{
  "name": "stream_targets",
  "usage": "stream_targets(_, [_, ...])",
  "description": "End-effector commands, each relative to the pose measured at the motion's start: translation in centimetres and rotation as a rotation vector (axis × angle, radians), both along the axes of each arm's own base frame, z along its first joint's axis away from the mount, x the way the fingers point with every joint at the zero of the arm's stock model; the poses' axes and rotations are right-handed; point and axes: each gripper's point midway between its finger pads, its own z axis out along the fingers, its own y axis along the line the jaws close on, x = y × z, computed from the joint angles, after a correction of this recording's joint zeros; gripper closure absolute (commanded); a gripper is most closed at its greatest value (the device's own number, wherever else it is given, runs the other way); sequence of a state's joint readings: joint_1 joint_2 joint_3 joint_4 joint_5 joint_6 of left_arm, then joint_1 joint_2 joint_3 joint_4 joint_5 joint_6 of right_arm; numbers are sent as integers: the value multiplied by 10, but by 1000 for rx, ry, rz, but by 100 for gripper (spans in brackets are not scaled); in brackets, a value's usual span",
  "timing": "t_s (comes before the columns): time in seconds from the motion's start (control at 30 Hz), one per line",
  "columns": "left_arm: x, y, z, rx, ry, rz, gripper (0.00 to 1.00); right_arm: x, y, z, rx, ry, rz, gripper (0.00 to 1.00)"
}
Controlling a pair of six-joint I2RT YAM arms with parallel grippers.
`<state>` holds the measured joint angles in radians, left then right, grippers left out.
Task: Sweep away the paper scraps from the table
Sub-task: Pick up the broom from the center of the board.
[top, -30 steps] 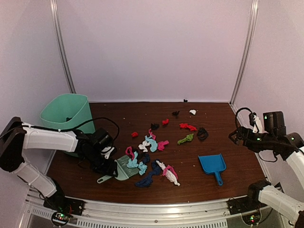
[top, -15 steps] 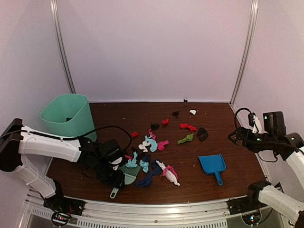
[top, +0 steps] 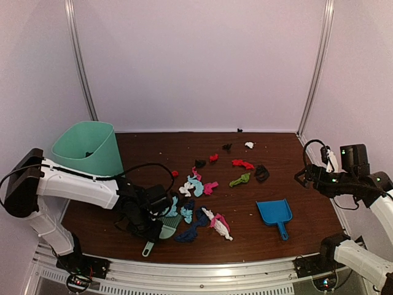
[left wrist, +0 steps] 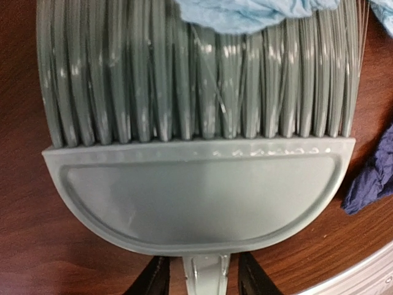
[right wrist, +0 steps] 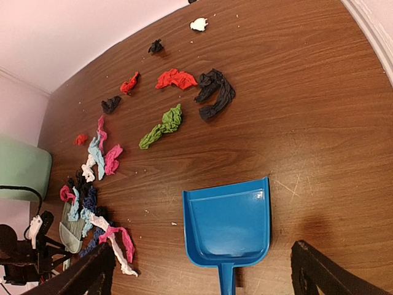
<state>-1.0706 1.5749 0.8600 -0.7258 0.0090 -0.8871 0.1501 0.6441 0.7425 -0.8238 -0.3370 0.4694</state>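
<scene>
I start from the table (top: 307,184), which fills the middle of the overhead frame. The mint-green bin (top: 86,147) is at its left edge and the blue dustpan (top: 274,214) at lower right, handle pointing toward the bottom. The pale green brush (top: 164,228) lies at lower centre-left. Its long axis runs from the handle at lower left up to the bristles at upper right, where they touch the nearest of the paper scraps (top: 196,209). The scraps trail from there toward the upper right, between the brush and the dustpan.

My left claw (left wrist: 204,279) is the nearer one. Its fingers (left wrist: 153,278) straddle the brush handle at a narrow gap, but I cannot tell whether they grip it. I judge the sweep must push rightward, bristles leading. My right claw (right wrist: 202,252) hangs wide by the right wall, holding nothing.
</scene>
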Motion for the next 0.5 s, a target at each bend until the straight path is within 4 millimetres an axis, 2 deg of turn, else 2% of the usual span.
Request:
stream_targets(0.0, [0,-7,-5,37,-31,6,49,-1,-1,2,8,-2,-12,0])
stream_targets(0.17, [-5,-7,-13,50,-21,2,53,-3,-3,1,8,1,-23,0])
stream_targets(0.33, [-9,3,-26,78,-11,31,70,-5,-4,-1,7,9,-30,0])
stream_targets(0.47, [-10,14,-28,116,-18,63,77,-7,-5,-2,1,16,-34,0])
